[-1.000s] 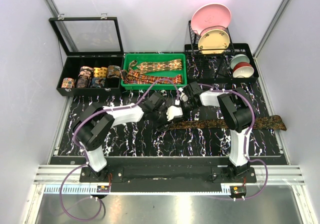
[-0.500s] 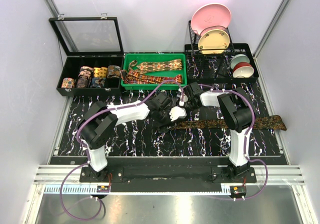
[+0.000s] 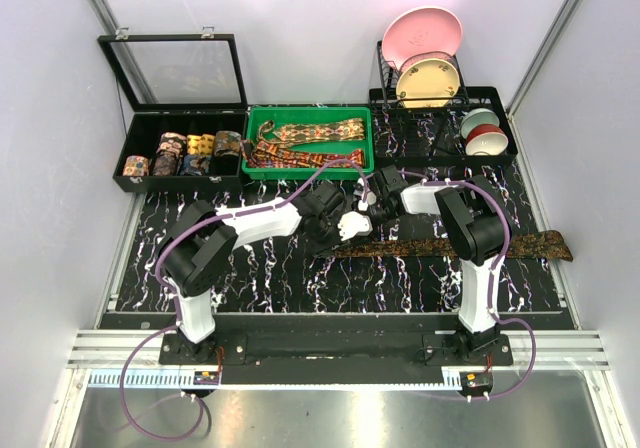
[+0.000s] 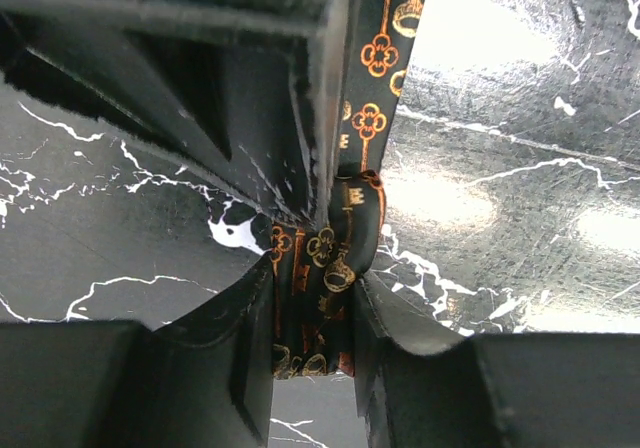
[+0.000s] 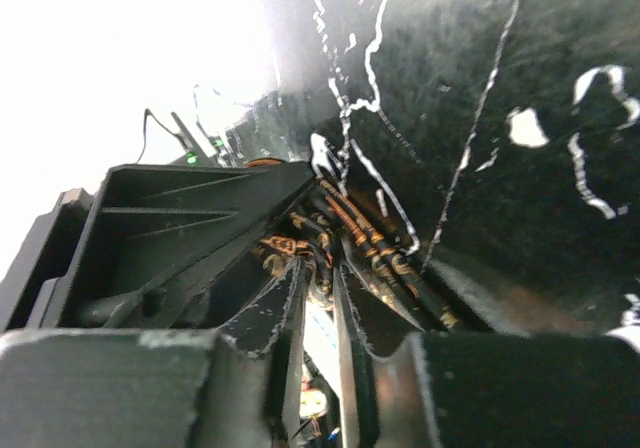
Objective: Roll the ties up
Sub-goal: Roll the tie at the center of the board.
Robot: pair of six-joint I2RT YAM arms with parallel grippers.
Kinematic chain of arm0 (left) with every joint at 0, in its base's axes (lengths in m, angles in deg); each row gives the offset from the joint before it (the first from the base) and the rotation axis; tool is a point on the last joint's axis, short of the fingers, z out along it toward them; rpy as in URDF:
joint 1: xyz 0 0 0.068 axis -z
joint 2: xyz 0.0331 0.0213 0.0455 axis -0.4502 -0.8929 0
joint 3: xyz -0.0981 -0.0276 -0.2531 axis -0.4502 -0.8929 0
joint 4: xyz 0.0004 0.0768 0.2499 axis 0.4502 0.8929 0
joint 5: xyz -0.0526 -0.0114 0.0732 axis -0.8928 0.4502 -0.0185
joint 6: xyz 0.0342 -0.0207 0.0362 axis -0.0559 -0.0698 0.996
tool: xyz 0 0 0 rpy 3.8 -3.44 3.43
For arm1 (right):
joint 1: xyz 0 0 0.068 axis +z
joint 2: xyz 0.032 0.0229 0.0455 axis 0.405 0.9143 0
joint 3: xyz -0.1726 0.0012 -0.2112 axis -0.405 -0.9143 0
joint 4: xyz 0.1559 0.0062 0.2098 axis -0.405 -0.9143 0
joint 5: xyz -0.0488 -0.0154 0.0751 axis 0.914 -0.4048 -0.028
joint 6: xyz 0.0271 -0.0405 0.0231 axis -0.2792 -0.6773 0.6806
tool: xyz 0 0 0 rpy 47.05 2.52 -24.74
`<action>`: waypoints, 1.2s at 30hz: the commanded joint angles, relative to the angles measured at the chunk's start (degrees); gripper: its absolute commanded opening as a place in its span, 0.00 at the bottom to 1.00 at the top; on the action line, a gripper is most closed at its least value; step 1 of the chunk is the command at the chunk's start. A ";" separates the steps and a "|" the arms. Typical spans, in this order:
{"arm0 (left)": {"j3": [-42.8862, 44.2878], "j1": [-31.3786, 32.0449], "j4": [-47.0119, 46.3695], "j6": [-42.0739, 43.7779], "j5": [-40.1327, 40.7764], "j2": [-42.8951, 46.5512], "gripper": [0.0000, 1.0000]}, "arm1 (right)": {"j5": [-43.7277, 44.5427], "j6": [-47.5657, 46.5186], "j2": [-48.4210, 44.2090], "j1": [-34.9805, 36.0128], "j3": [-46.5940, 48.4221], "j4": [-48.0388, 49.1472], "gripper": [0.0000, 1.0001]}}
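lying pinched in left hand (image 4: 315, 356): tie (image 4: 366, 123)

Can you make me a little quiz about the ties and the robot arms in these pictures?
1. True or false: the long dark tie lies stretched out on the table, outside the green tray.
2. Where are the rolled ties? A: in the green tray. B: in the black box. C: on the plate rack.
3. Fill in the gap: the left gripper is pinching the ___.

Key: 1 true. 2 B. 3 long dark tie.
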State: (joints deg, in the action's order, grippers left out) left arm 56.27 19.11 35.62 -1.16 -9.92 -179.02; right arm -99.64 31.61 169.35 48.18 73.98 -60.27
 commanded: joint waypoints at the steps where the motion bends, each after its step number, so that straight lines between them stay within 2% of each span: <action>1: 1.09 0.10 1.90 0.34 1.32 -1.58 0.32 | -4.48 3.11 -3.26 -0.56 -0.95 2.44 0.24; 13: 0.56 0.10 2.51 0.43 1.23 -1.58 0.31 | -6.42 5.75 -3.44 -0.56 -2.62 5.16 0.27; 14: 0.56 0.10 2.60 0.43 1.23 -1.67 0.31 | -6.16 5.84 -3.35 -0.48 -2.71 4.99 0.25; 17: 0.56 0.10 2.60 0.43 1.23 -1.67 0.31 | -4.06 4.62 -2.91 -0.47 -2.45 3.24 0.09; 18: 0.56 0.10 2.60 0.34 1.14 -1.58 0.33 | -2.92 2.44 -2.48 -0.39 -2.01 1.93 0.00; 24: -0.75 -0.69 1.55 0.08 -2.37 3.24 0.57 | 2.71 -0.74 -1.51 -0.56 -0.07 -1.60 0.00; 30: -4.61 -2.01 -0.46 1.57 -6.32 7.82 0.61 | 5.79 -3.04 -0.27 -0.56 0.98 -3.89 0.00; 36: -8.05 -4.56 -7.41 1.31 -9.23 10.72 0.58 | 5.89 -3.39 0.08 -0.47 0.90 -3.89 0.00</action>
State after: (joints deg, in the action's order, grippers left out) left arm 49.74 15.72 34.53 -0.28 -15.08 -171.52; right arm -95.66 29.95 168.89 47.77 73.30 -63.11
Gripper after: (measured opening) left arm 0.588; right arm 0.014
